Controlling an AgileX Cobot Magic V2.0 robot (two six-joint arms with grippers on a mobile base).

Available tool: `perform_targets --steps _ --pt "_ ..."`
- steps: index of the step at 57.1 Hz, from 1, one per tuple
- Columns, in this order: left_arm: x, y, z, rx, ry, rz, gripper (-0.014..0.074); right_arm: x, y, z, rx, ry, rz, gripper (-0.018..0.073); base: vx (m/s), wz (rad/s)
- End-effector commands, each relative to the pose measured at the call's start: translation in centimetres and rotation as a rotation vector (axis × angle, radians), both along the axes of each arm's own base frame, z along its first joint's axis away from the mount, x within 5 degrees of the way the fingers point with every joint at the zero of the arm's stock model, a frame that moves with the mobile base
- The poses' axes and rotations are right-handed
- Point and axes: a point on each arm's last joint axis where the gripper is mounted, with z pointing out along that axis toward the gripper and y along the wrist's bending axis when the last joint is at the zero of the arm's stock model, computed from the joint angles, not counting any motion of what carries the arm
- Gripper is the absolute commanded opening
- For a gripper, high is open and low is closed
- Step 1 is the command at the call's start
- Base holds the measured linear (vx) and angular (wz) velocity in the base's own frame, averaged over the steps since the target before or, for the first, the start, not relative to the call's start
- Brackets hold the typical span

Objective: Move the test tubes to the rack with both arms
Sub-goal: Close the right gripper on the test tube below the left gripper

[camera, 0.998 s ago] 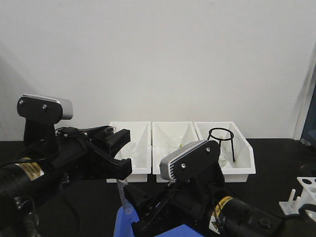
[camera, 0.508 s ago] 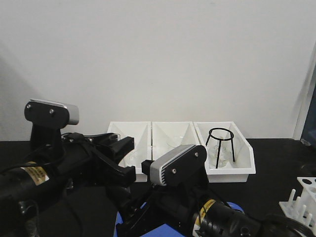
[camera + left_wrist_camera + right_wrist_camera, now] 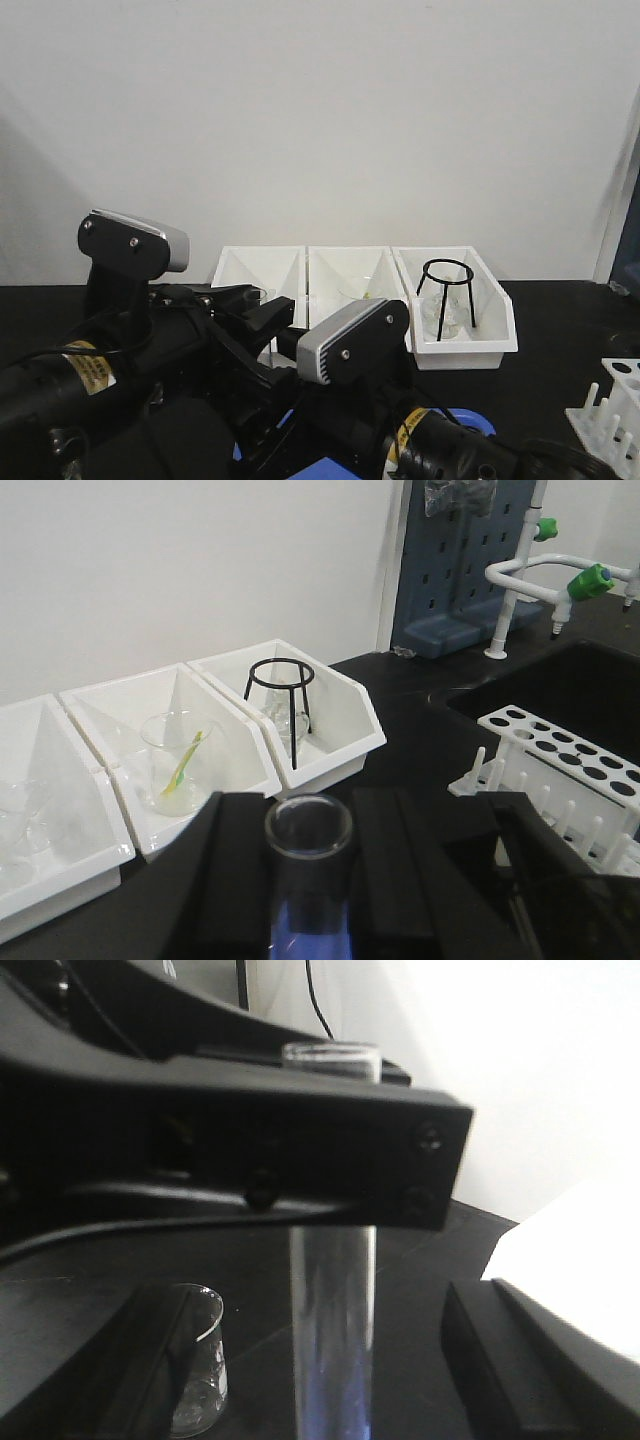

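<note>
A clear test tube stands upright with its open rim toward the left wrist camera. My left gripper is shut on it, black jaws pressing both sides. In the right wrist view the same test tube hangs down below the left gripper's finger, which crosses it. My right gripper is open, its fingers standing wide on either side of the tube without touching it. The white rack with round holes and pegs sits at the right on the black table, also at the front view's right edge.
Three white open-fronted bins line the back wall; one holds a glass beaker with a green-yellow stick, another a black tripod ring. A small glass beaker stands by the right gripper's left finger. A blue pad lies under the arms.
The left arm has moved right with the tube. The right arm has moved left, bringing its open fingers around the tube below the left gripper.
</note>
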Motion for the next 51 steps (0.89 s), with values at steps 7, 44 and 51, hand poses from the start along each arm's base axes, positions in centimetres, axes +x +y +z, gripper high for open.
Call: perform_targets --steps 7,44,51 --pt "-0.53 -0.03 2.73 -0.122 -0.07 0.003 -0.002 -0.4 -0.03 3.26 0.12 -0.125 0.025 0.0565 0.0 0.0" --pt "-0.86 -0.41 2.7 -0.116 -0.071 -0.016 -0.0019 -0.39 -0.05 3.27 0.124 -0.124 0.023 0.0162 0.0 0.0" --pt "-0.86 -0.41 2.7 -0.116 -0.071 -0.016 -0.0017 -0.39 -0.05 3.27 0.123 -0.124 0.024 0.0023 0.0 0.0"
